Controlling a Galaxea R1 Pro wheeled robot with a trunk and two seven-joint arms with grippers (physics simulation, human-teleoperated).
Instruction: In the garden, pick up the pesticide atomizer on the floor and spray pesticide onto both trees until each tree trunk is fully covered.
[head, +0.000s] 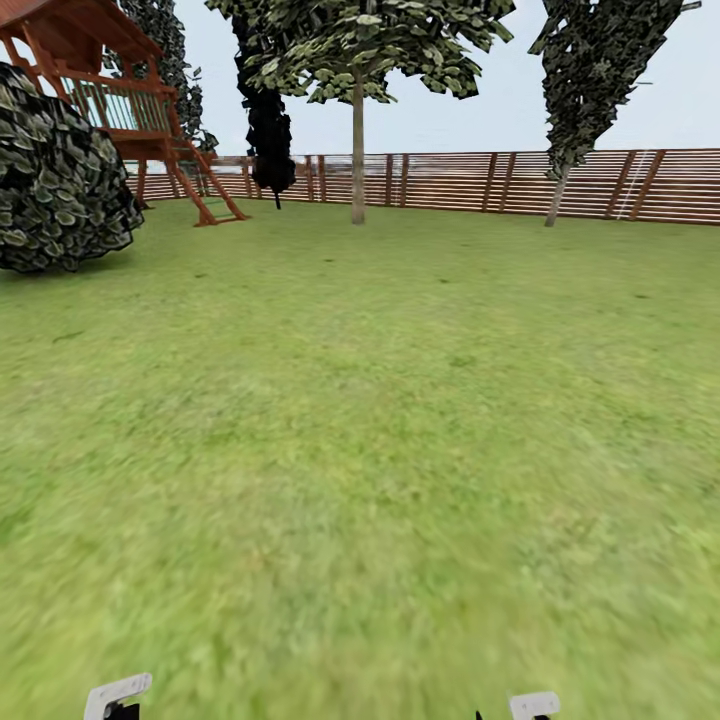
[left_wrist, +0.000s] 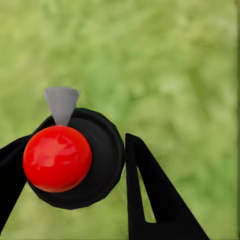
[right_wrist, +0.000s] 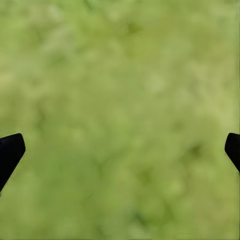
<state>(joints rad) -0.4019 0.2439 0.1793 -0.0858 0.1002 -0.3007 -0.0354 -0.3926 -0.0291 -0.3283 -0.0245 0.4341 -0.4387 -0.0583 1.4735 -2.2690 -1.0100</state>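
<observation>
Pinching atomizer (left_wrist: 70, 160) in left tool (left_wrist: 75, 185) (over grass (left_wrist: 175, 75)); right tool (right_wrist: 120, 150) spread, unladen.

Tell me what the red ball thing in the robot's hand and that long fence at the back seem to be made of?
The red ball looks like glossy plastic: white glints show on its smooth skin, though a simulator's render leaves that open. It sits on a matt black round body between the left gripper's fingers. The fence looks like brown wood, in horizontal slats.
</observation>
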